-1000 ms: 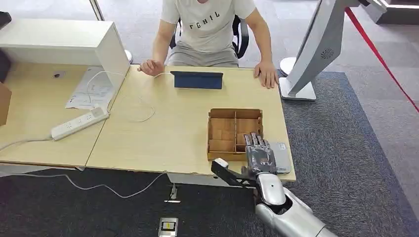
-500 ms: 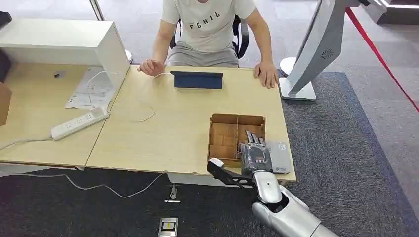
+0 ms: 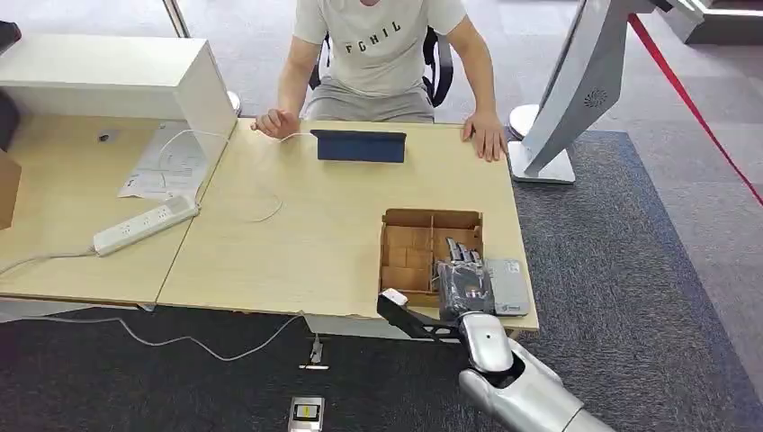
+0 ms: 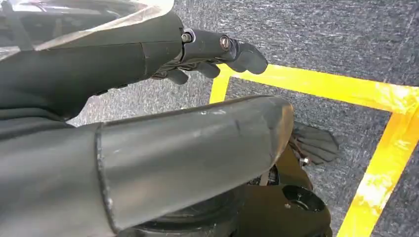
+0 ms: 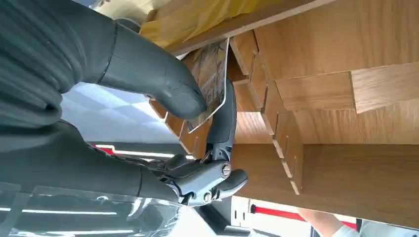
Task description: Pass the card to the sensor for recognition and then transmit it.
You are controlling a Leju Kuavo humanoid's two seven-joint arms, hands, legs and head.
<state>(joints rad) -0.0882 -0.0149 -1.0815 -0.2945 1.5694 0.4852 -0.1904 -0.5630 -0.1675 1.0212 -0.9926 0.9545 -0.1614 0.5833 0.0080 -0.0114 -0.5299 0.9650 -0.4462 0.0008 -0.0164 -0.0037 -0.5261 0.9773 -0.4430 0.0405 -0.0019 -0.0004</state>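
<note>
My right hand (image 3: pixel 463 283) reaches into the near right compartment of a wooden divided box (image 3: pixel 409 243) at the table's front right. In the right wrist view its thumb (image 5: pixel 153 79) presses a patterned card (image 5: pixel 211 69) against a dark finger, so the card is pinched and stands on edge just inside the box (image 5: pixel 316 89). A flat grey sensor pad (image 3: pixel 508 286) lies on the table to the right of the box, beside my hand. My left hand (image 4: pixel 217 49) hangs over the floor with its fingers loosely extended and nothing in them.
A person sits at the far side with both hands on the table (image 3: pixel 315 243), behind a blue tablet (image 3: pixel 358 146). A power strip (image 3: pixel 144 225), cable and papers lie to the left. A white kiosk stand (image 3: pixel 576 90) rises on the right.
My right hand moved a little in the box, which shifted slightly with it. Little has moved over the last half second.
</note>
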